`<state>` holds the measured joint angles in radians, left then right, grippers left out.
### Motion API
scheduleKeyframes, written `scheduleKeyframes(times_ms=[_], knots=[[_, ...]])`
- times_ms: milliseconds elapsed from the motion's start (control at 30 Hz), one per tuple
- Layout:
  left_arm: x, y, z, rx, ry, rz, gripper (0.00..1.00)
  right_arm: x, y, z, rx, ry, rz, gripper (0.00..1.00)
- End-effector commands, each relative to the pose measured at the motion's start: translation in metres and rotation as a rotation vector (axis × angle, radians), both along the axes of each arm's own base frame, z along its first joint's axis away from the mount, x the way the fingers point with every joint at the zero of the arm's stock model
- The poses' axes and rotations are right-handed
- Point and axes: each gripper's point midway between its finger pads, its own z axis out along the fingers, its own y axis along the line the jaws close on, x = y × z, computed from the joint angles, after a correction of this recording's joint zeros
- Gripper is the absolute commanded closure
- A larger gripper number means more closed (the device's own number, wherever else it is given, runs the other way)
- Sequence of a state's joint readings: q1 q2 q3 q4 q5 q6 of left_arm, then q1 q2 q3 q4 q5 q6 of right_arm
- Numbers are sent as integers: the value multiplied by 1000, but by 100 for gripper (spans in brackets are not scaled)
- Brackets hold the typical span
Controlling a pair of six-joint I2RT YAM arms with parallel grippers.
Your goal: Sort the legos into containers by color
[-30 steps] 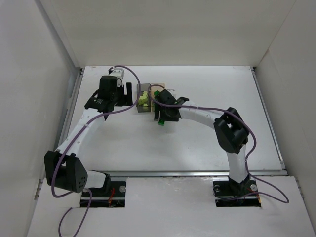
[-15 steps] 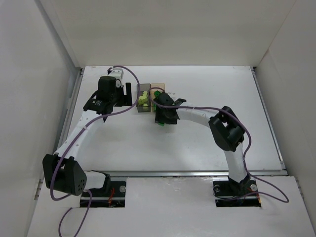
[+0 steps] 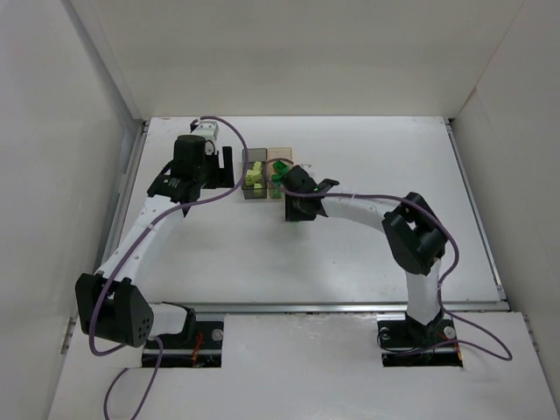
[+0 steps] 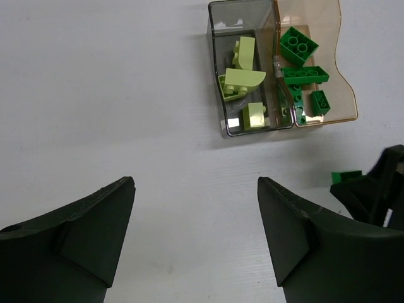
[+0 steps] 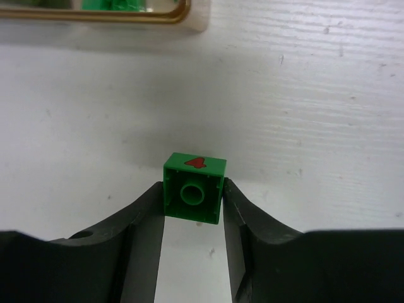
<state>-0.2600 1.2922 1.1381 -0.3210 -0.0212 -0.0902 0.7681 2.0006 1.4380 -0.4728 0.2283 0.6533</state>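
Robotics lab, white enclosure [image 3: 306, 52], white table [image 3: 367, 254]

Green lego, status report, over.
Right end effector shut on green lego. Left end effector open, empty. Nothing between lego and amber container.

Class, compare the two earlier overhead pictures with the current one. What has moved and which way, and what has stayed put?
The right gripper, now shut on a green brick, shifted slightly to the right just in front of the joined containers. Its elbow swung left, then back out to the right. The brick was gripped, and nothing was let go. The left gripper stayed open and in place, and the containers did not move.
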Motion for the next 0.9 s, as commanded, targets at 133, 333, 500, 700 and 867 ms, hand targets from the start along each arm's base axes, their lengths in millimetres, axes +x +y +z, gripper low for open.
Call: scheduleKeyframes(times_ms=[133, 333, 500, 700, 867], knots=[[1, 5, 18, -9, -64, 23, 25, 43, 18, 153, 86, -467, 116, 99], [1, 8, 18, 1, -67, 38, 25, 100, 48, 147, -89, -486, 187, 81], [-1, 16, 21, 15, -81, 58, 25, 121, 32, 155, -211, -524, 77, 73], [1, 22, 18, 14, -70, 70, 25, 132, 34, 156, -178, -541, 81, 46], [1, 22, 18, 14, -70, 70, 25, 130, 37, 159, -136, -534, 110, 0]])
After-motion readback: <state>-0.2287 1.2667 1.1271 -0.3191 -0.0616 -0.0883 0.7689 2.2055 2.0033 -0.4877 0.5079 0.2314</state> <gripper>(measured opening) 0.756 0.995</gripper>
